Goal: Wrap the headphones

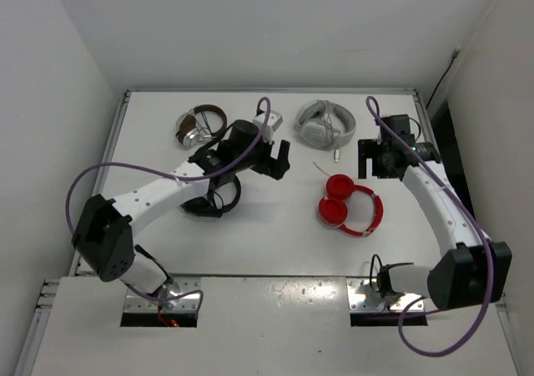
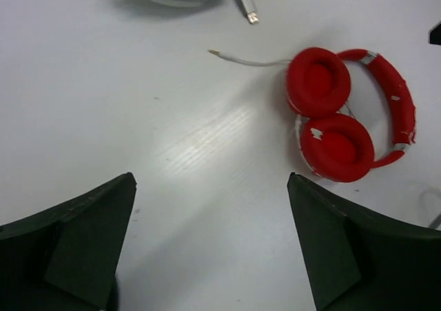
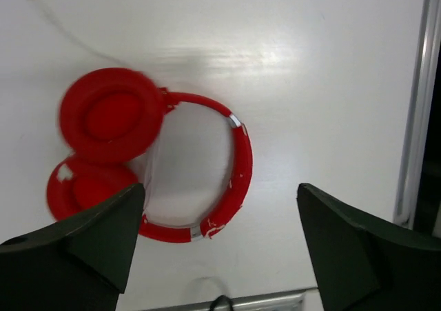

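We find the red headphones (image 1: pixel 335 211) lying flat on the worktop (image 1: pixel 275 243), earcups side by side, between both arms; left fingers (image 2: pixel 76 252) spread, empty; right fingers (image 3: pixel 365 249) spread above them, empty.

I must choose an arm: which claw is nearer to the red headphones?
Right. The right claw hovers just beyond the red headphones; the left claw is farther, beyond and left.

Red headphones (image 1: pixel 350 208) lying on the white table (image 1: pixel 275 243), left gripper (image 1: pixel 282 161) and right gripper (image 1: pixel 365 161) clear of them on either side, white pair (image 1: pixel 325 124) and brown-banded pair (image 1: pixel 200 126) farther back, black pair (image 1: pixel 213 201) under left arm (image 1: pixel 158 194)
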`<state>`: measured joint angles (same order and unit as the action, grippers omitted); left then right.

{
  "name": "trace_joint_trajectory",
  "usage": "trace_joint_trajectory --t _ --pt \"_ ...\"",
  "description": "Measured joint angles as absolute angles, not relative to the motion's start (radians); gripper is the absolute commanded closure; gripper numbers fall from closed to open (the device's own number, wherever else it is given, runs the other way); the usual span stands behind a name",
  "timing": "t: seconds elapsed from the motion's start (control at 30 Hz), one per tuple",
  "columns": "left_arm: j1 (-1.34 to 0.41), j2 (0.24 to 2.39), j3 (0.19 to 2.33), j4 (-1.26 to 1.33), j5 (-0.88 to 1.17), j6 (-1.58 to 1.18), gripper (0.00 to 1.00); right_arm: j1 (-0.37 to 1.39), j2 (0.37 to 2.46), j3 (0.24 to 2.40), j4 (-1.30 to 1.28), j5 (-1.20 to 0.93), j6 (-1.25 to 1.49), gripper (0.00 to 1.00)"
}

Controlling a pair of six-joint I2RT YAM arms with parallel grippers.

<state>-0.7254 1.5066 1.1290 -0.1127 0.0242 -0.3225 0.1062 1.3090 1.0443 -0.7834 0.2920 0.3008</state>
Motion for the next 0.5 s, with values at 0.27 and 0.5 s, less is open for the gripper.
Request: trace_joint_trajectory --t 0.27,0.5 --pt "-0.478 1.485 1.241 -0.419 0.031 -0.262 0.0 0.058 1.196 1.137 -0.762 0.024 -0.007 0.0" --pt "-0.387 1.341 1.103 -0.54 -0.037 -0.244 0.0 -0.165 1.181 1.016 -0.728 -0.12 -0.109 0.0"
